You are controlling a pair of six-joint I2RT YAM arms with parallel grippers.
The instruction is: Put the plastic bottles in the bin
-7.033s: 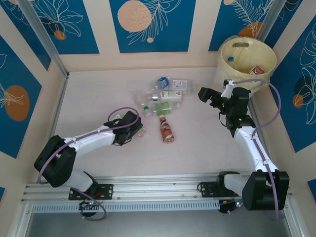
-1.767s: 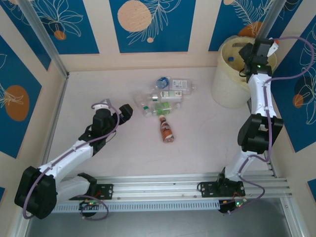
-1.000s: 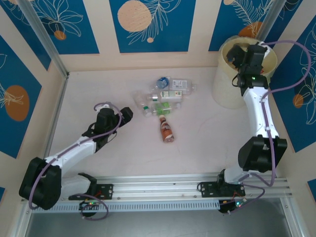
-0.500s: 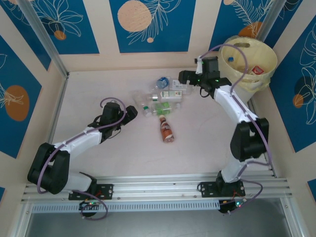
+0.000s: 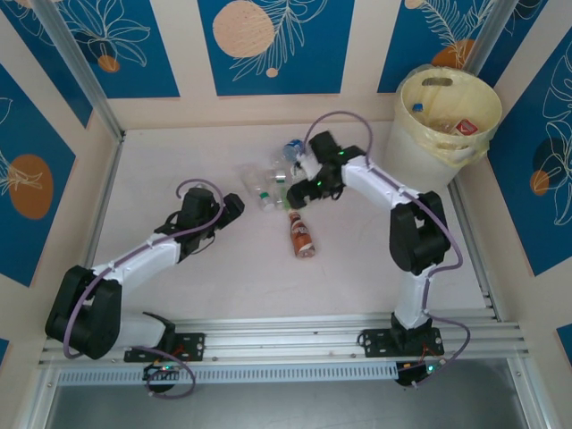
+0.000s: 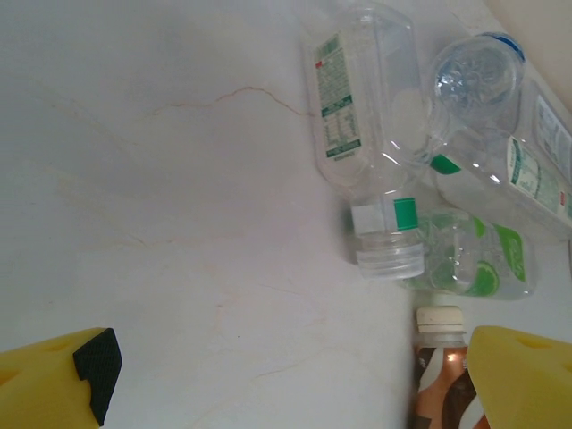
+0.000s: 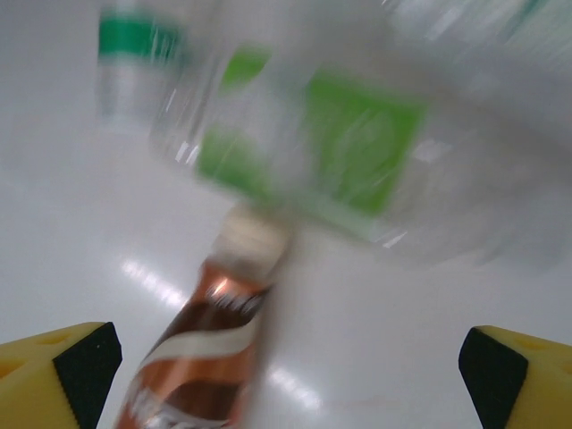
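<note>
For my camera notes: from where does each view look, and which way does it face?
Top external: above, behind the bases, looking down on left gripper, right gripper, bottle pile, bin.
Left wrist: low, facing the pile; own yellow fingers at bottom corners.
Right wrist: close over the pile, blurred; own fingers likewise.
Shared: the brown bottle.

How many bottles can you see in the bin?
2: a blue-capped bottle by the left wall of the bin, a red-labelled bottle on the right. More may hide underneath.
</note>
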